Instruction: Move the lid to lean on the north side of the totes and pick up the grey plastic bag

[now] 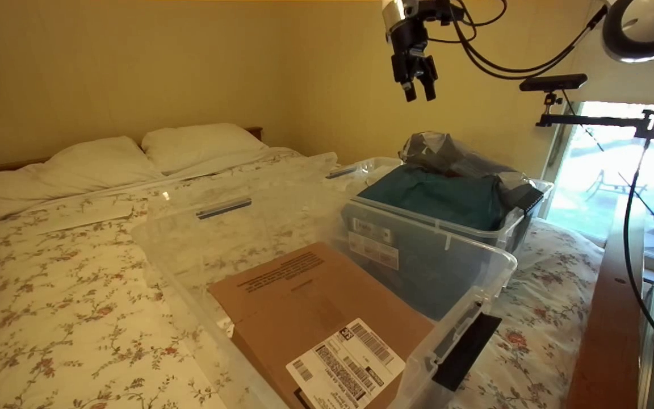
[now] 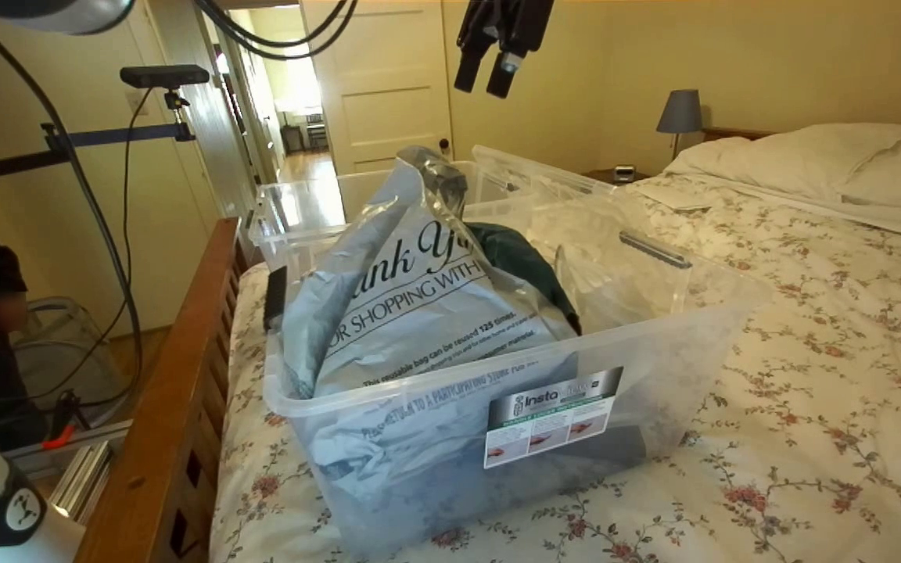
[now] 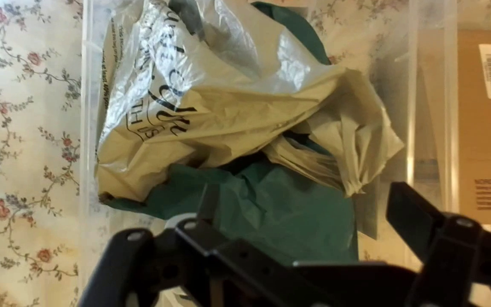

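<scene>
The grey plastic bag (image 2: 419, 313) lies crumpled in a clear tote (image 2: 615, 335), on and beside a dark green bag (image 2: 521, 250). It shows in both exterior views (image 1: 446, 153). In the wrist view the printed grey bag (image 3: 211, 102) fills the upper middle, its gathered end right of centre. The green bag (image 3: 288, 217) lies below it. A clear panel that looks like the lid (image 1: 270, 176) stands at the pillow end of the totes; its outline is hard to tell. My gripper (image 1: 420, 95) hangs above the bag tote, open and empty, also in the wrist view (image 3: 303, 196).
A second clear tote (image 1: 506, 258) beside it holds a cardboard box (image 1: 327, 307). Both totes stand on a flowered bed (image 1: 66, 318). A wooden bed rail (image 2: 177, 391) runs along one side. A camera on a bracket (image 1: 554, 82) and hanging cables are nearby.
</scene>
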Tool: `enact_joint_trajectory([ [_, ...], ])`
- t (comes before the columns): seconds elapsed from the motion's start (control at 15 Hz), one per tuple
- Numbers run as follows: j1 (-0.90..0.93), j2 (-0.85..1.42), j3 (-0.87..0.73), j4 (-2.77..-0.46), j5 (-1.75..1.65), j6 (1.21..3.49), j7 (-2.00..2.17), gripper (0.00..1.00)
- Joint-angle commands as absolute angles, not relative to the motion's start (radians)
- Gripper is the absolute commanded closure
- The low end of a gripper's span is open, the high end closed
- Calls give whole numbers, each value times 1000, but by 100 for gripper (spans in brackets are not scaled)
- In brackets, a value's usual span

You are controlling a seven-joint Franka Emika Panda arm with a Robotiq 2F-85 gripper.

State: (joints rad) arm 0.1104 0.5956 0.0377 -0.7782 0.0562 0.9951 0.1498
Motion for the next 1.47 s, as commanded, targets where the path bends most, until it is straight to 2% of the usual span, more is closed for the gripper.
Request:
enact_joint_trajectory([
  [0.0,111,426,45,-1015,69,1150,156,0],
  [0.6,101,186,55,-1399,82,1421,88,0],
  [0.67,114,289,54,-1243,58,1347,122,0],
  [1.13,104,219,59,-1352,57,1394,106,0],
  [1.4,110,215,84,-1391,67,1300,-3,0],
])
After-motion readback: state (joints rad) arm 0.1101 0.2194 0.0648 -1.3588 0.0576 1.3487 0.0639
